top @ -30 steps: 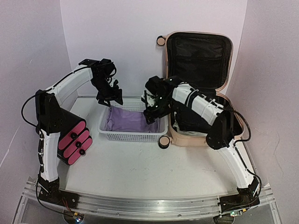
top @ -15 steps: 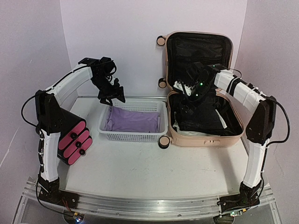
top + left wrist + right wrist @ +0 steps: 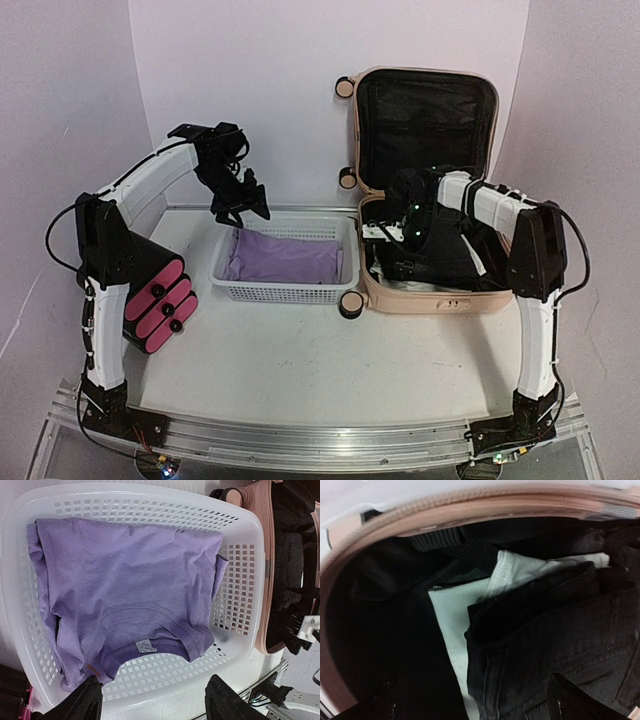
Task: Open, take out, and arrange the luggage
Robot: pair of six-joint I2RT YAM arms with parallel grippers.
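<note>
Partly hidden behind the left arm [image 3: 150,175], a drawer box [image 3: 160,305] is showing pink fronts. The left gripper [image 3: 243,208] is hanging, jaws wide and empty, over a mesh basket [image 3: 280,293] holding a purple T-shirt [image 3: 285,258]. Just right of it, the right gripper [image 3: 485,700], jaws wide, is hovering inside the open luggage [image 3: 420,298] over black jeans [image 3: 545,630].

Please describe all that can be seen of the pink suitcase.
The luggage is a beige-pink hard-shell suitcase with rounded corners, lying open on the table. Its lid stands upright, showing black lining. Black wheels with beige hubs are on its left side. The lower half holds dark clothes and a white piece. The white basket stands close on its left. The open right hand is over the clothes.
</note>
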